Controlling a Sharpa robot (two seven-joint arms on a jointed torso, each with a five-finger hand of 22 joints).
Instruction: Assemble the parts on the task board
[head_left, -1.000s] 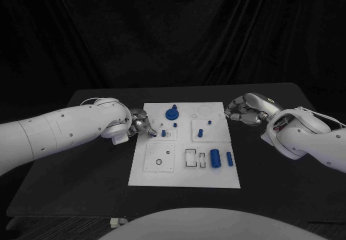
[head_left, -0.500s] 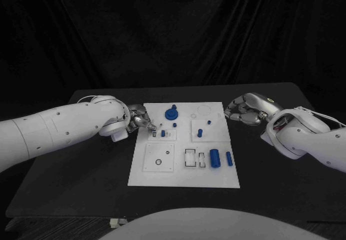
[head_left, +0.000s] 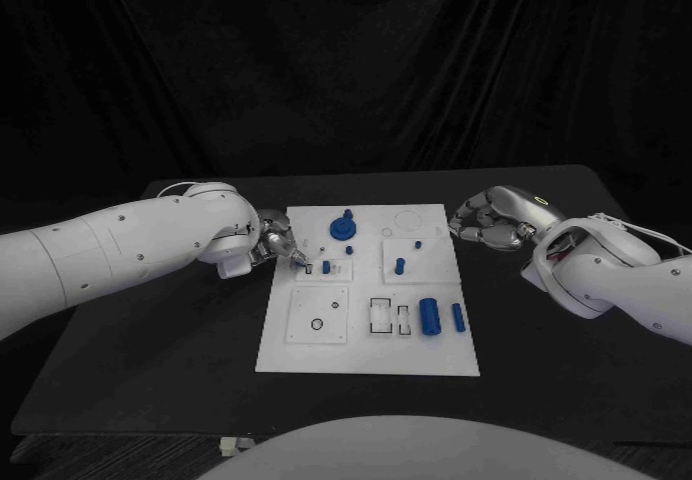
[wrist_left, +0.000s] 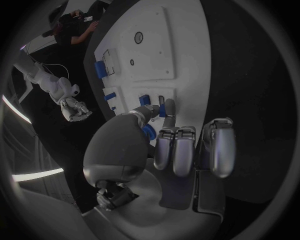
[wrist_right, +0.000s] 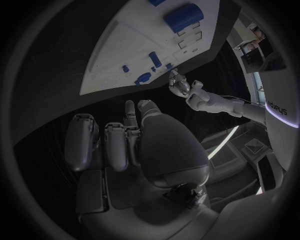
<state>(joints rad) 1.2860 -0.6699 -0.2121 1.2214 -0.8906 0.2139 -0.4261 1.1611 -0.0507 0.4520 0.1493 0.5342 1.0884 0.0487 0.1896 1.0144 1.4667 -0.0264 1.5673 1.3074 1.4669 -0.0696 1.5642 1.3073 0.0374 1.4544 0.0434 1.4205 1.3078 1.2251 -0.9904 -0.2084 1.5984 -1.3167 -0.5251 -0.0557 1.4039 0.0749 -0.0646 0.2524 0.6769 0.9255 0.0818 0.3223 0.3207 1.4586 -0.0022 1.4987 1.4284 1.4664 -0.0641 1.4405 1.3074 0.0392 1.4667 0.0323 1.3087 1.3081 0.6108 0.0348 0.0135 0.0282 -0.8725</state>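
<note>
Nearest me on the white board (head_left: 289, 355) lie a fat blue cylinder (head_left: 430, 317) and a thin blue pin (head_left: 459, 318); they look light, hard and apt to roll, so I would grip each across its middle. My left hand (head_left: 278, 245) pinches a small blue part (wrist_left: 149, 131) at the board's left edge, beside a short peg (head_left: 327, 266). My right hand (head_left: 486, 226) hangs curled and empty over bare black table (head_left: 173, 380) at the far right corner, with room to move.
</note>
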